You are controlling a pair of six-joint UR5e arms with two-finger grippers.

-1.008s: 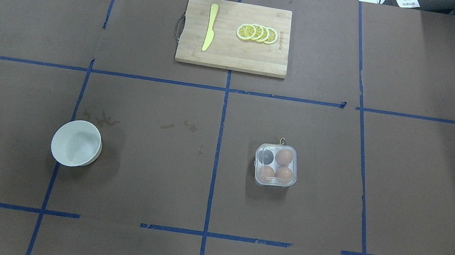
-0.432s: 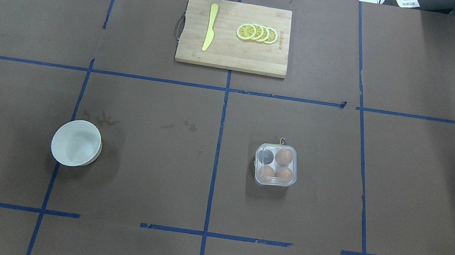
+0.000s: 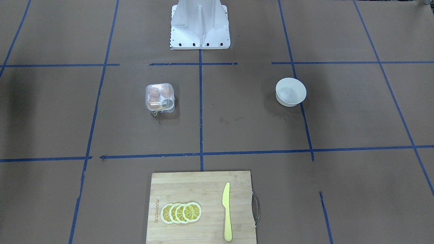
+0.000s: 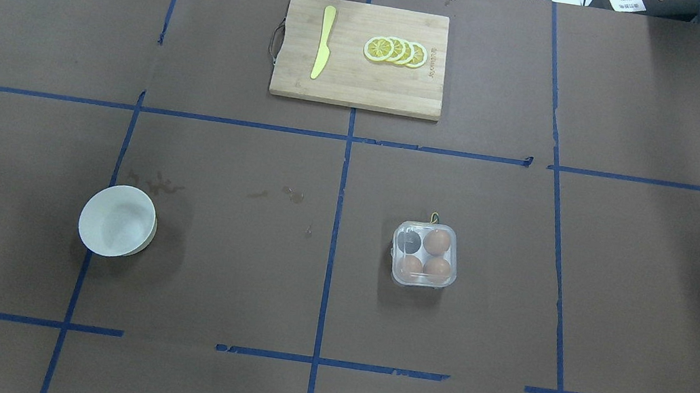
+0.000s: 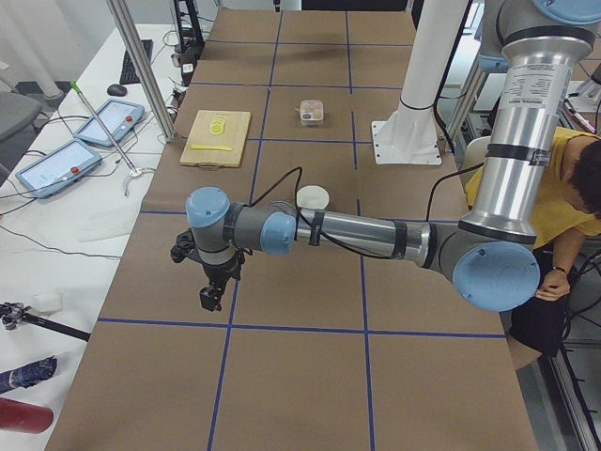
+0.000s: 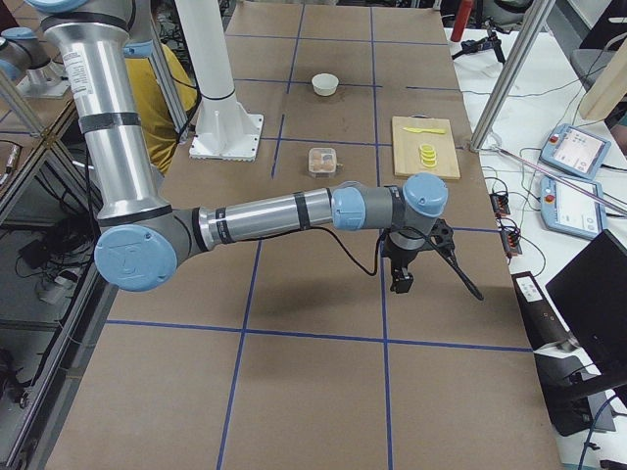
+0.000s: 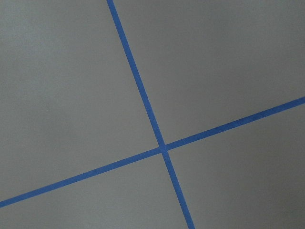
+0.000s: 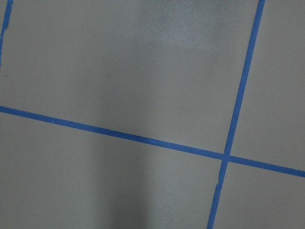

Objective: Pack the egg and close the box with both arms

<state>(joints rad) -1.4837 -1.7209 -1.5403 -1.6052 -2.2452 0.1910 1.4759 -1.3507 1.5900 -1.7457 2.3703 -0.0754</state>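
Observation:
The clear box (image 4: 424, 255) sits right of the table's centre line with its lid down; it also shows in the front-facing view (image 3: 159, 97). Three orange-brown eggs fill three cups, one being the egg (image 4: 437, 241) at the far right; the far left cup looks dark. Neither arm is in the overhead or front-facing view. The left gripper (image 5: 210, 299) hangs over bare table far out on the left, and the right gripper (image 6: 402, 284) far out on the right. The left one is open; I cannot tell whether the right one is open or shut. Both wrist views show only brown paper and blue tape.
A white bowl (image 4: 117, 221) stands empty on the left. A wooden cutting board (image 4: 358, 81) at the far edge carries a yellow knife (image 4: 323, 42) and lemon slices (image 4: 396, 51). The white pedestal (image 3: 200, 23) stands at the robot's side. A person sits by the robot.

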